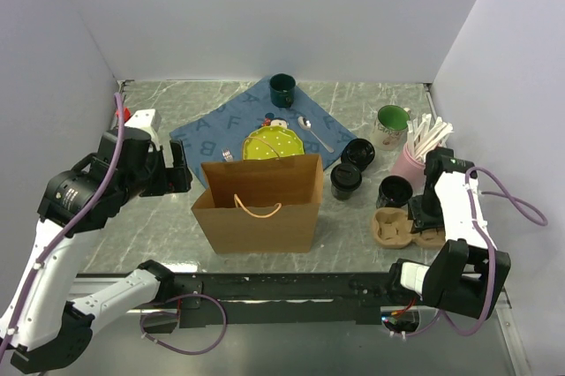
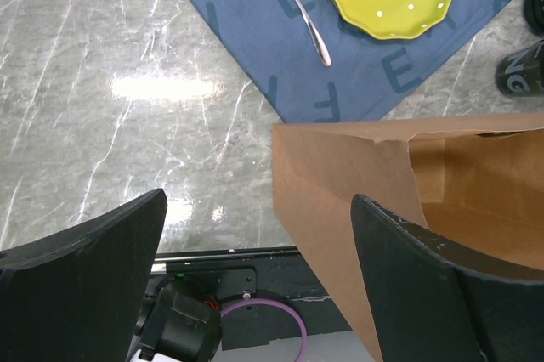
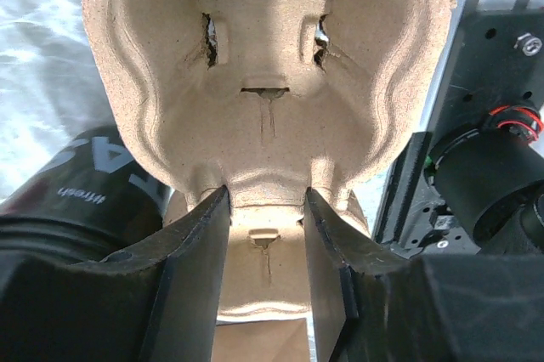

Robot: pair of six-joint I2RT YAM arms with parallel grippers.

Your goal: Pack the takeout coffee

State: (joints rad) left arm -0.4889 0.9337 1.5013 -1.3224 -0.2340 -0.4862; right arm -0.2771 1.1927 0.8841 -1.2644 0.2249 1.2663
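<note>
At the near right of the counter, the right gripper is pinched about the narrow waist of the brown pulp carrier, a hold that looks meant to shift the tray rather than a drink. One takeout coffee cup stands just beside the carrier at its twelve o'clock. A second cup and a third cup wait farther off toward eleven o'clock, none yet packed. At nine o'clock from them the paper bag stands upright, its mouth open to receive them. The left gripper, spread wide and empty, hovers at the bag's nine o'clock edge, seemingly placed to steady it. Beyond lie a blue placemat, a yellow plate and a green mug.
</note>
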